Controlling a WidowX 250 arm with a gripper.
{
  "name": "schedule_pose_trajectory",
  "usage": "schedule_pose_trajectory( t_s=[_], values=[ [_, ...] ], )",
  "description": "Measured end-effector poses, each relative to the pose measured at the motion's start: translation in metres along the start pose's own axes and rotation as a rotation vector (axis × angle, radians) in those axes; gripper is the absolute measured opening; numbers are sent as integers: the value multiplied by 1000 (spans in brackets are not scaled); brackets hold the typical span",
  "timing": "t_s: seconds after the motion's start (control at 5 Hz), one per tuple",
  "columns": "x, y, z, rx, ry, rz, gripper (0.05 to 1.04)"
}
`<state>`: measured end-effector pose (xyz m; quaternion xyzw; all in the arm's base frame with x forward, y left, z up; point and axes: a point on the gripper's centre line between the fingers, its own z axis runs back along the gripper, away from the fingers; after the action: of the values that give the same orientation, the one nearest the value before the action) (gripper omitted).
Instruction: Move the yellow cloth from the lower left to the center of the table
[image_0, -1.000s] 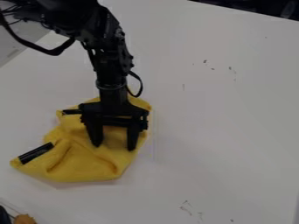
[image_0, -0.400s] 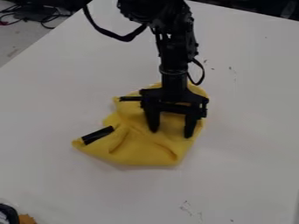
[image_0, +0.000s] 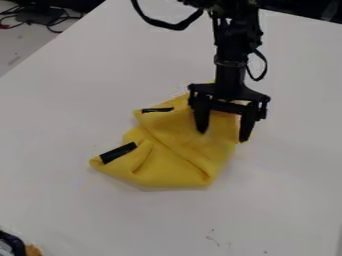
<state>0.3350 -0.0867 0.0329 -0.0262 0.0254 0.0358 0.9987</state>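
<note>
Pincer (image_0: 223, 135) is over the upper right part of the yellow cloth (image_0: 163, 162), pointing down. Jaws stand well apart, one at each side of a patch of cloth. Left one in view ends over the cloth, right one ends at its right edge. Can't tell if the tips press on the fabric; don't see any of it pinched.

Cloth lies on the white desk (image_0: 287, 175), left of centre and below the arm (image_0: 230, 50). It's rumpled: long diagonal crease through the middle, shorter fold near the left corner. Two black strips on it: lower strip (image_0: 118, 153) at the left corner, slanted, and upper strip (image_0: 157, 109) near the upper left edge, closer to level.

Arm comes in from the top edge, thin black cable (image_0: 167, 24) looping off to its left.

Bottom left corner: dark rounded item (image_0: 12, 242) with a pale rim, orange-brown item (image_0: 33, 250) right beside it. Both cut off by the edge; can't tell if the dark one is a container or holds anything.

Small dark marks on the desk near the bottom. Tangled cables (image_0: 59, 22) top left, beyond the desk.
</note>
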Motion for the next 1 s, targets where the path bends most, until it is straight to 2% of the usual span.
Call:
schedule_pose_trajectory(
  t_s=[0.2,0.4,0.6,0.8,1.0],
  values=[
    [-1,3,5,19,0,13,999],
    [-4,7,32,41,-37,23,999],
    [-13,18,51,54,-35,55,999],
    [-27,44,76,45,-52,129,1000],
    [-34,77,91,41,-78,172,999]
  ],
)
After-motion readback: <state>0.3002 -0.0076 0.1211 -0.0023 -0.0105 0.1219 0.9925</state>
